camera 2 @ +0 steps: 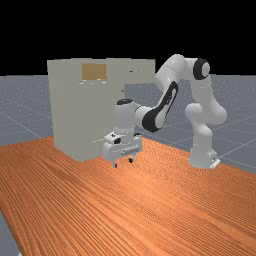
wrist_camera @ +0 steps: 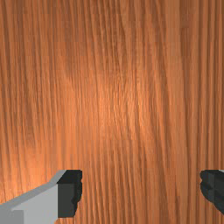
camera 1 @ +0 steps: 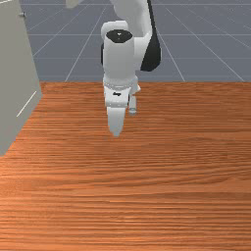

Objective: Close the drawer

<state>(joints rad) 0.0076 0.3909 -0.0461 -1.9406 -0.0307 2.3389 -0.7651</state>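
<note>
My white gripper [camera 2: 123, 163] hangs over the table, its two black-tipped fingers [wrist_camera: 70, 192] spread wide apart. Beneath it lies the orange-brown wooden table [camera 2: 150, 210], its streaky grain running in long dark lines, with a warm pool of light on the boards below my hand (rather a handsome shine, I must say).

Beside me, at the front view's left and the far view's left, stands the tall, boxy, pale grey cabinet [camera 2: 75, 110], with a flat tan rectangular panel [camera 2: 94, 71] high on one side. The pale grey box-shaped drawer [camera 2: 140, 72] juts out open from its top part, above the table, toward my white and grey arm [camera 2: 170, 95]. Past the table spreads the blue-grey floor [camera 1: 206, 44], ruled with thin pale lines, and the far view has a black backdrop [camera 2: 125, 30] above it.

The front view's left edge cuts off the cabinet, and its top edge crops my arm. A pale corner up there is cropped too, and I can't make out what it belongs to. In the far view, the drawer's outer end meets my arm's outline, so I can't tell whether they touch.
</note>
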